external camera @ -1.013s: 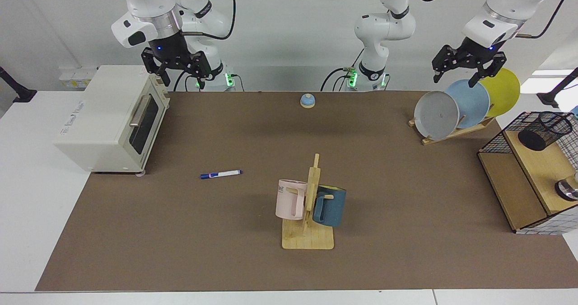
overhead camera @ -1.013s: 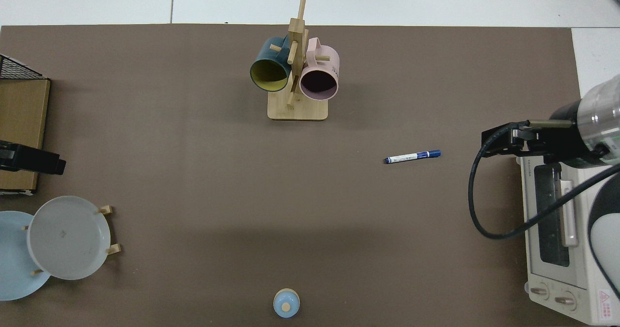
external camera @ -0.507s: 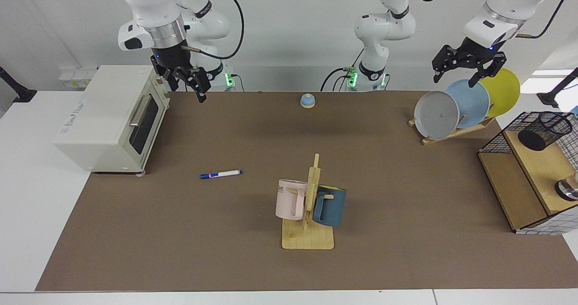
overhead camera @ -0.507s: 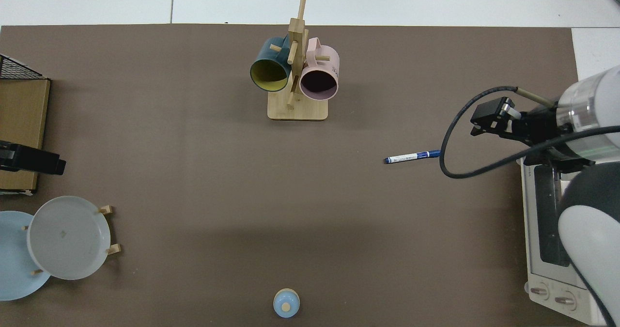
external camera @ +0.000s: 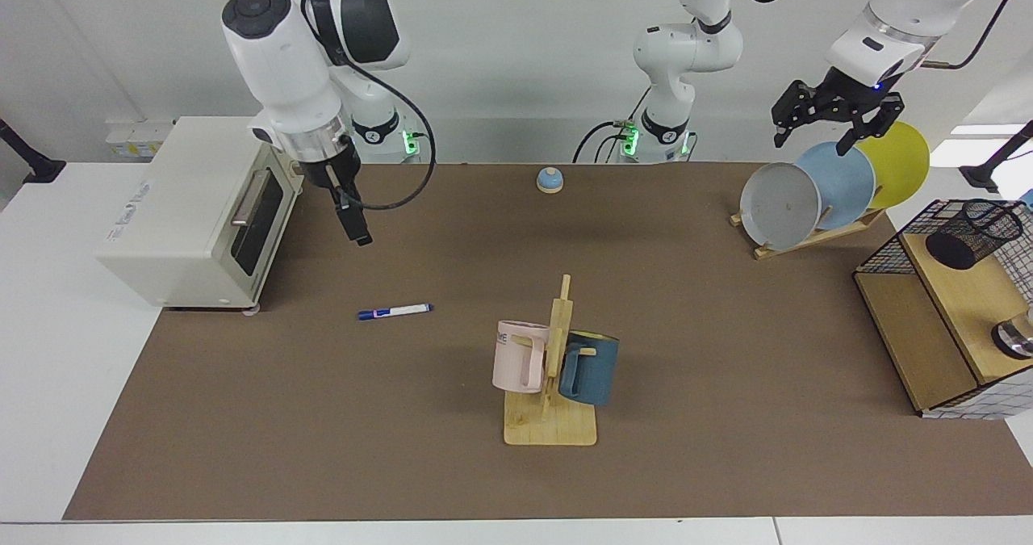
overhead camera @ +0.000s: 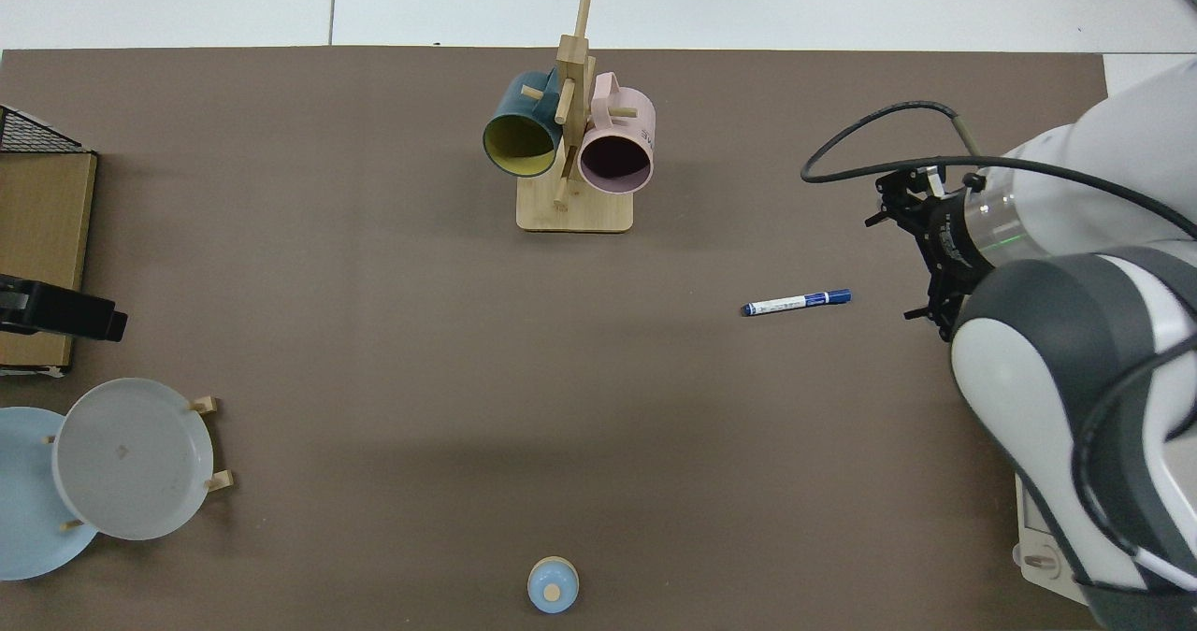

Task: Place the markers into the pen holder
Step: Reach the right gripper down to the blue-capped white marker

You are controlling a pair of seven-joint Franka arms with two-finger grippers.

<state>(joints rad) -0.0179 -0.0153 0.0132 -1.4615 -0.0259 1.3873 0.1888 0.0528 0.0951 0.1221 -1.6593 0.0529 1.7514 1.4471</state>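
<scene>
Bright, even overhead light, soft broad shadow band across the tabletop (external camera: 323, 416) near its far edge, short soft shadows beside the mug rack (external camera: 550, 383), window glare beyond one end, nothing blurred

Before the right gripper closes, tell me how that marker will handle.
The marker is slim, round and lying flat on the mat, so a nudge would likely roll it. It looks rigid and light. The smooth barrel may slip unless it is pinched across its middle. The right gripper hangs above, apart from it.

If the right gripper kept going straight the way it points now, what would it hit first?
Probably the bare brown mat. The right gripper points down, short of the marker, and nothing shows between it and the mat; depth is uncertain.
</scene>
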